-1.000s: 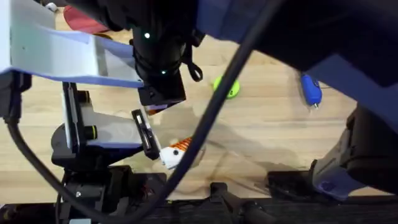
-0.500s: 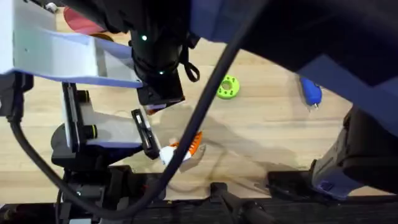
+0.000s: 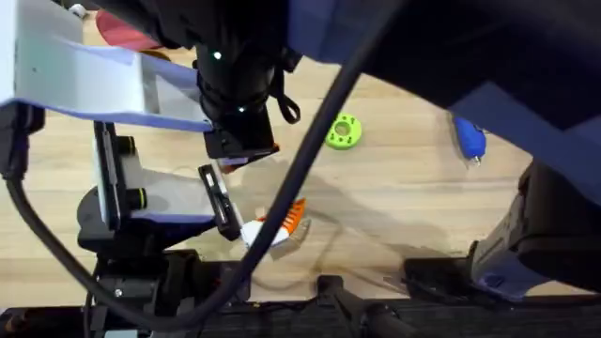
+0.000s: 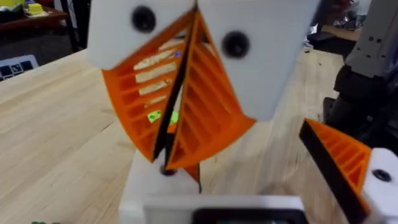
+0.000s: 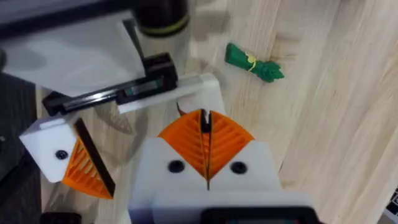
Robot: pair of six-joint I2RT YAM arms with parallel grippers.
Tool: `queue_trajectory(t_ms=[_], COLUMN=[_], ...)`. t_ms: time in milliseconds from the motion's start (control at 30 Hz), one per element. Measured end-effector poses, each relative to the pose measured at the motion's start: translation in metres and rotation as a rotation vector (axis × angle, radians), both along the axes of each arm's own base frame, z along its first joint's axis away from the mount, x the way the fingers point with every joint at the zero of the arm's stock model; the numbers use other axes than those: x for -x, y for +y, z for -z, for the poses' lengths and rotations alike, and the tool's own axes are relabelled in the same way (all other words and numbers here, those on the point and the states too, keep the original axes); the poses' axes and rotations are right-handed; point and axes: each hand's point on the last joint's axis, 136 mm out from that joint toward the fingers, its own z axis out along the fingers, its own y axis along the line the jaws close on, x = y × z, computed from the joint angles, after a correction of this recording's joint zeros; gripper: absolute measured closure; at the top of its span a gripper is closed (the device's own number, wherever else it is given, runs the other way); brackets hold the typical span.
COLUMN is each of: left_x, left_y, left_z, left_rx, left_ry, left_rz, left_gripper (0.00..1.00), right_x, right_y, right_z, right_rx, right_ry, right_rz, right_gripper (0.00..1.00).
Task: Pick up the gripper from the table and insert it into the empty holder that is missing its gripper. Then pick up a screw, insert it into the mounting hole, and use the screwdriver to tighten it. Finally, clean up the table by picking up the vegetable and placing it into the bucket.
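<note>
My right gripper (image 5: pixel 206 124) is shut, its orange ribbed pads pressed together. A thin orange sliver of the gripper (image 4: pixel 193 176) pokes out below the pads and touches the empty holder (image 4: pixel 186 198), a white block on my left arm. My left gripper (image 4: pixel 261 171) is open; its one orange-tipped finger (image 5: pixel 74 163) stands apart from the holder (image 5: pixel 196 86). The green vegetable (image 5: pixel 254 62) lies on the wood just beyond. The blue screwdriver (image 3: pixel 470 138) rests at the far right. The bucket and the screw are out of view.
A bright green disc (image 3: pixel 344 131) sits mid-table. A red object (image 3: pixel 127 36) lies at the far left corner. Both arms and a black cable (image 3: pixel 310 160) hang large and dark under the overhead camera, covering much of the wooden table (image 3: pixel 404 207).
The cable shifted and uncovered the green disc. More of the orange-tipped finger near the table's front now shows. Little has moved in the last half second.
</note>
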Motion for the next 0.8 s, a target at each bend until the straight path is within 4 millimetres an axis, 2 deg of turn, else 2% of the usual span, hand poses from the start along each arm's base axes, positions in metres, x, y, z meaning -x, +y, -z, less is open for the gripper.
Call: queue_trajectory(t_ms=[200, 367, 800], left_x=[0.0006, 0.0005, 0.0005], left_y=[-0.0003, -0.0003, -0.0003], left_z=[-0.0001, 0.0003, 0.0003], left_rx=[-0.002, 0.003, 0.003], left_ry=[-0.005, 0.008, 0.008], left_rz=[0.004, 0.004, 0.004], left_gripper=[0.016, 0.015, 0.015], right_x=[0.0014, 0.0006, 0.0006], right_y=[0.0039, 0.0067, 0.0067], right_z=[0.0, 0.0084, 0.0078], right_rx=[-0.016, -0.002, -0.004], right_ry=[0.014, 0.026, 0.03], right_rz=[0.002, 0.006, 0.018], right_gripper=[0.996, 0.996, 0.996])
